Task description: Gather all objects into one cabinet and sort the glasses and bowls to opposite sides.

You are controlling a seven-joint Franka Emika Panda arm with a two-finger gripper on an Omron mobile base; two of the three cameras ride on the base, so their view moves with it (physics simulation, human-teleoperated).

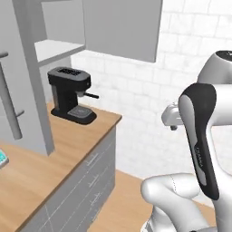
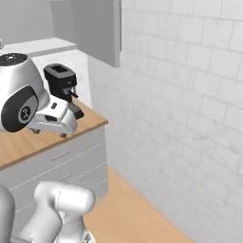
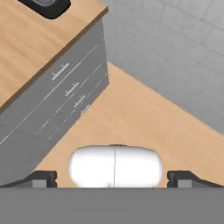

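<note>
Hanging with fingers (image 3: 112, 178) wide and empty over the floor (image 3: 144, 118); judgement: face the cabinet (image 1: 61, 47) squarely before reaching.

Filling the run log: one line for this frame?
gripper: open, empty, high over the floor | coffee machine: at the wooden counter's end | cabinet: door open, visible shelf bare

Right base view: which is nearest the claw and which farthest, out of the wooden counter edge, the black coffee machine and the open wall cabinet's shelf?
1. Wooden counter edge: just right of and below the open claw.
2. Black coffee machine: behind the claw, farther back on the counter.
3. Wall cabinet shelf: highest, above the machine.
</note>
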